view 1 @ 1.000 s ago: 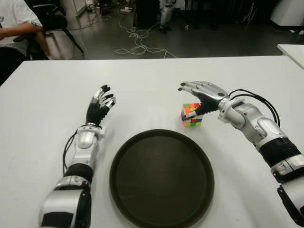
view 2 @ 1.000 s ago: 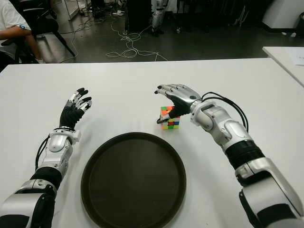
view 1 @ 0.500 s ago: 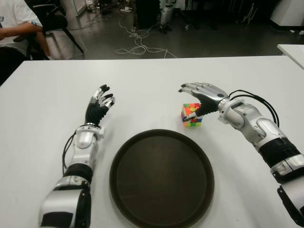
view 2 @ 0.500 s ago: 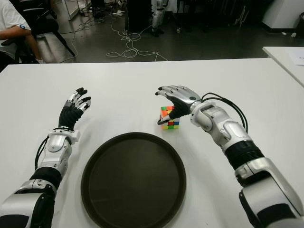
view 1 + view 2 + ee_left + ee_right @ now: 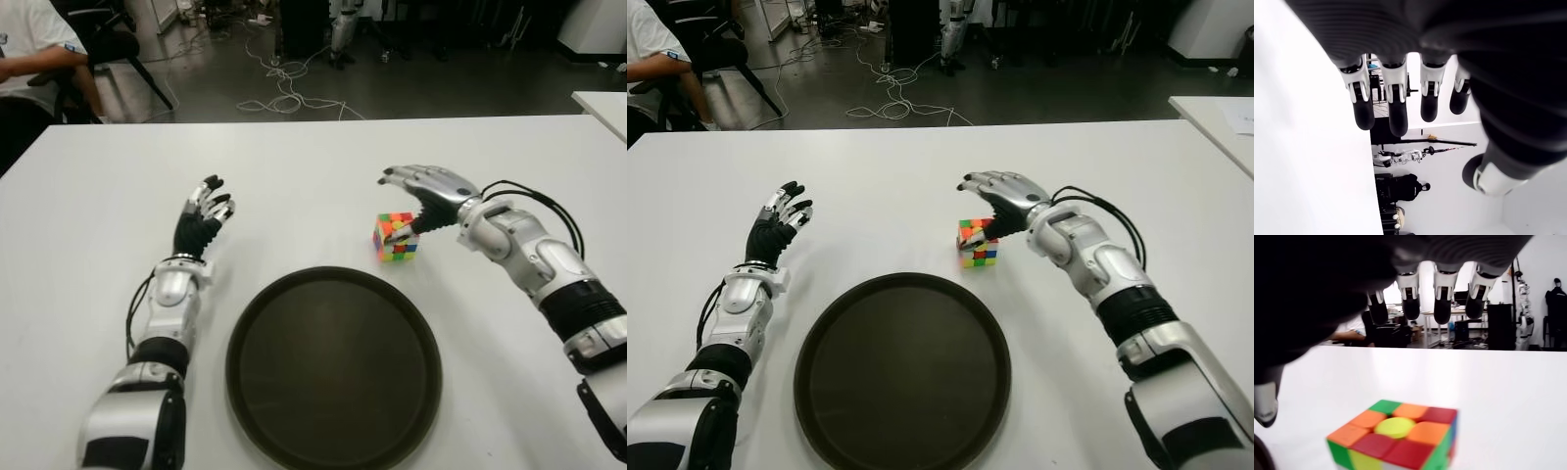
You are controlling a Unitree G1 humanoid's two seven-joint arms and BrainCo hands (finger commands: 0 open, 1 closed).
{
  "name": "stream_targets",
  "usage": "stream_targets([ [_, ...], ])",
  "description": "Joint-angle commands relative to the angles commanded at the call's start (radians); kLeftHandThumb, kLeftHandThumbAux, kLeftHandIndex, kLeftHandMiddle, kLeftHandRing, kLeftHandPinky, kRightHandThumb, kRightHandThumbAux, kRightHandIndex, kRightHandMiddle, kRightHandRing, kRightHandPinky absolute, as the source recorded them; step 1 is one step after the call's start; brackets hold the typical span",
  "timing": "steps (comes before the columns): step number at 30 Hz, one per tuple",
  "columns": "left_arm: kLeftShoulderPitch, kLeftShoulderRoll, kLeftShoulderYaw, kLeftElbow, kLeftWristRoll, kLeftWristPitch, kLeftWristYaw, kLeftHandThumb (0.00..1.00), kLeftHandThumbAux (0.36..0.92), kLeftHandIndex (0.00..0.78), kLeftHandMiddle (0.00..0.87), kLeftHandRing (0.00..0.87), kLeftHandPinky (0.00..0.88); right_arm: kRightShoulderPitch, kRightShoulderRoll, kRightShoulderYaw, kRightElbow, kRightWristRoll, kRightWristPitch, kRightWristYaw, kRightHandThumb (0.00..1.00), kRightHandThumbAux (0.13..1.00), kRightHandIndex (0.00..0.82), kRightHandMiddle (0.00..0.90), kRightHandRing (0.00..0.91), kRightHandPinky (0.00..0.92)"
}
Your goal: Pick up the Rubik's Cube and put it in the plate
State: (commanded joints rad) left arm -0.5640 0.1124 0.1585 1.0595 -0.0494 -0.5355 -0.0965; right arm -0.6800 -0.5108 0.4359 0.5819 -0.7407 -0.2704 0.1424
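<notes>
1. Presently, cube: one, multicoloured, standing flat on the tabletop, beneath the spread fingers of the right hand and on their palm side; the thumb shows close against its near face, though contact cannot be confirmed. Not in the plate.
2. Handling, judged: a small, light, rigid plastic block with smooth faces that may slip; not fragile. Its layers can twist, so hold should be taken on two opposite faces, thumb against fingers, squarely and not on the corners.
3. Right hand: fingers extended and open above the cube, holding nothing; the wrist view shows four fingertips clear of the cube's top.
4. Left hand: idle, fingers relaxed and open, empty, showing to the left of the plate.
5. Plate: round, dark, low-rimmed, nothing in it; on the near side of the right hand, near the cube but apart from it.
6. Tabletop: white, flat, smooth, offering little grip to the cube.
7. Room: dark floor with loose cables beyond the far edge; a seated person at the far left.
</notes>
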Motion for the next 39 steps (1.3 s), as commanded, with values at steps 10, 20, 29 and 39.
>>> stream_targets([
  [10,-0.001,-0.005,0.0,-0.004,-0.002,0.01,0.007,0.376,0.685,0.058,0.129,0.141,0.161,-0.008,-0.004,0.007,0.053,0.004,-0.012,-0.008,0.0,0.46,0.032,0.056,0.058,0.072],
  [20,-0.002,-0.006,-0.003,-0.004,0.003,0.004,0.011,0.358,0.689,0.054,0.123,0.134,0.155,-0.005,-0.002,0.015,0.066,-0.004,-0.021,-0.014,0.0,0.469,0.03,0.057,0.065,0.079],
  [29,-0.005,-0.007,-0.005,0.0,0.003,-0.004,0.01,0.35,0.68,0.057,0.126,0.137,0.158,-0.014,0.022,0.042,0.122,-0.012,-0.049,-0.037,0.0,0.494,0.049,0.073,0.1,0.129],
  [39,-0.007,-0.012,-0.002,-0.001,-0.003,0.006,0.011,0.365,0.702,0.059,0.124,0.139,0.168,-0.022,0.039,0.065,0.172,-0.013,-0.102,-0.071,0.0,0.507,0.058,0.079,0.108,0.155],
])
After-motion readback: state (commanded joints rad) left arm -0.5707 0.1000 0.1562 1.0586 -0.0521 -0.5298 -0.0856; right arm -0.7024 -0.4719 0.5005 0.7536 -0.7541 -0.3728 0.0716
